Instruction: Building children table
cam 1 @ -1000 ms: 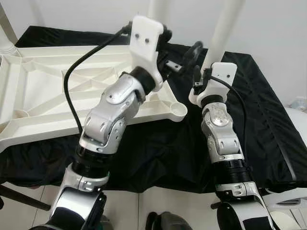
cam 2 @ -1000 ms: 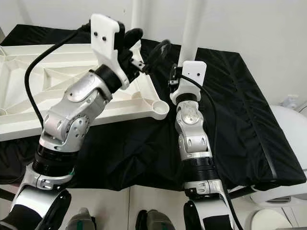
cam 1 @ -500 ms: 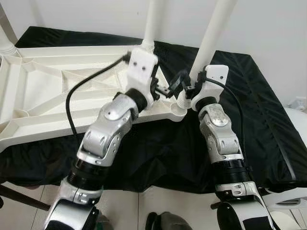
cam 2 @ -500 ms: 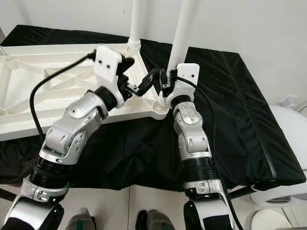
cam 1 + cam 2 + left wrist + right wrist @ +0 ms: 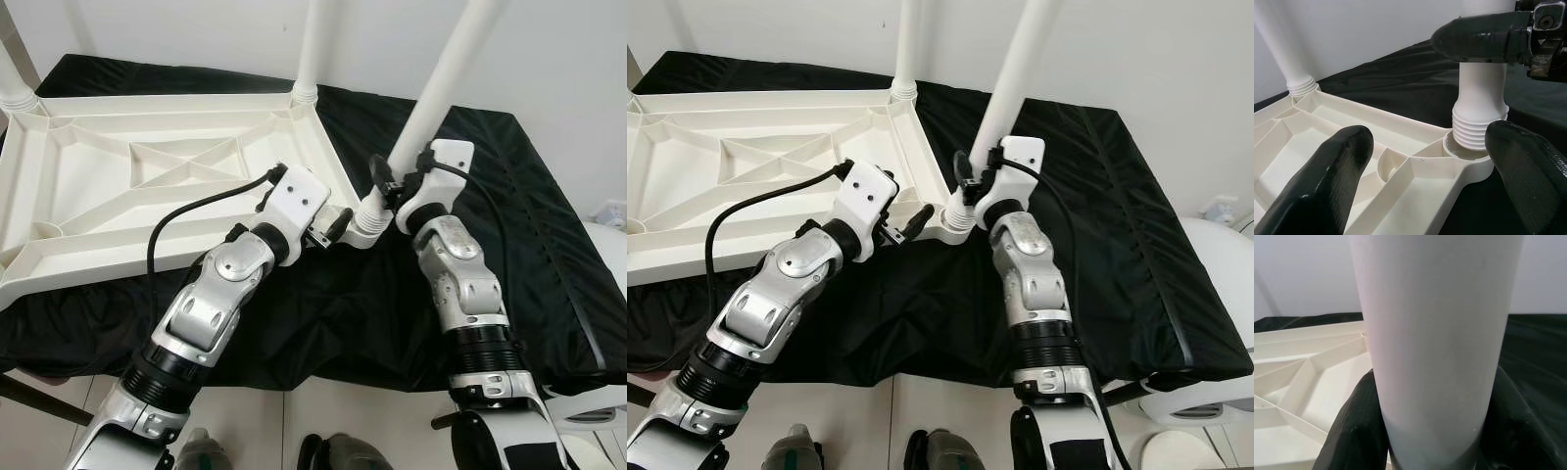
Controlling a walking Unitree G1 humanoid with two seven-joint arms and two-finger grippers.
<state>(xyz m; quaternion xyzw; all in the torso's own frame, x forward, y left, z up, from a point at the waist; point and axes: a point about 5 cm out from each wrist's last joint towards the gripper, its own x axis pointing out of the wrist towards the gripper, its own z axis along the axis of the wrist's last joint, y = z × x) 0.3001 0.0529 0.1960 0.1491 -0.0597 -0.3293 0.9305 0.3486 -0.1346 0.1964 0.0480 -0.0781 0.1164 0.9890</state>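
Two legs already stand on the tabletop (image 5: 147,186); my right gripper (image 5: 972,181) clenches the leg (image 5: 1014,73) in its corner socket (image 5: 1469,152), my left gripper (image 5: 333,223) spread beside it, unscrewed yet.

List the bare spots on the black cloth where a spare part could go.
Free: black cloth right of the right gripper, out to its edge, and the front strip below the tabletop. Crowded: the near corner socket, where the leg and left gripper meet.

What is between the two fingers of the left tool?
In the left wrist view, the tabletop's corner socket with the leg's ribbed end lies between the left tool fingers.
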